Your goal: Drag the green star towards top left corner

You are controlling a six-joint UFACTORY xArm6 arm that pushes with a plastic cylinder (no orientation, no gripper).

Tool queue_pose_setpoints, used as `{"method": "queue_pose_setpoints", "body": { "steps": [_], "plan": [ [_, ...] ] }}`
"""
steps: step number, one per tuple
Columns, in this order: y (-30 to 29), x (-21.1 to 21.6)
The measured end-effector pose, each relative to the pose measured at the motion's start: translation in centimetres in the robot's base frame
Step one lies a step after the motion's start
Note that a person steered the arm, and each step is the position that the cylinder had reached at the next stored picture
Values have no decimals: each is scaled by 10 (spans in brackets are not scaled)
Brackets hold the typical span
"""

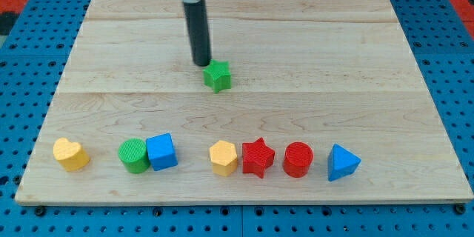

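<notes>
Approach step, by the look of it: my tip (201,64) just up-left of green star (218,76), mid-worktop (333,37). No claw fitted, so no state to tell. Next: round to lower-right side, then push up-left.

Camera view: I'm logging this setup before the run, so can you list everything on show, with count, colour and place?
Board: one, pale wood, on blue pegboard.
Green star: one, mid-board.
Yellow heart: one, bottom row, far left.
Green cylinder: one, touching blue cube.
Yellow hexagon: one, beside red star.
Red cylinder: one, right of it.
Blue triangle: one, row's right end.
My tip: one, dark, just upper left of the green star.
</notes>
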State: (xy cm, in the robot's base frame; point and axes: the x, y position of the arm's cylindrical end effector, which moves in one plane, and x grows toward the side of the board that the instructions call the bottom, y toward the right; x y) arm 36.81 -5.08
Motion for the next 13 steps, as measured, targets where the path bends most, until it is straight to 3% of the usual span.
{"method": "queue_pose_setpoints", "body": {
  "steps": [1, 2, 3, 5, 6, 8, 9, 10, 11, 12, 13],
  "plan": [
    [29, -16],
    [67, 23],
    [67, 63],
    [-52, 13],
    [-78, -1],
    [-75, 61],
    [-143, 34],
    [-181, -48],
    [-178, -46],
    [-181, 35],
    [-108, 36]
  ]
}}
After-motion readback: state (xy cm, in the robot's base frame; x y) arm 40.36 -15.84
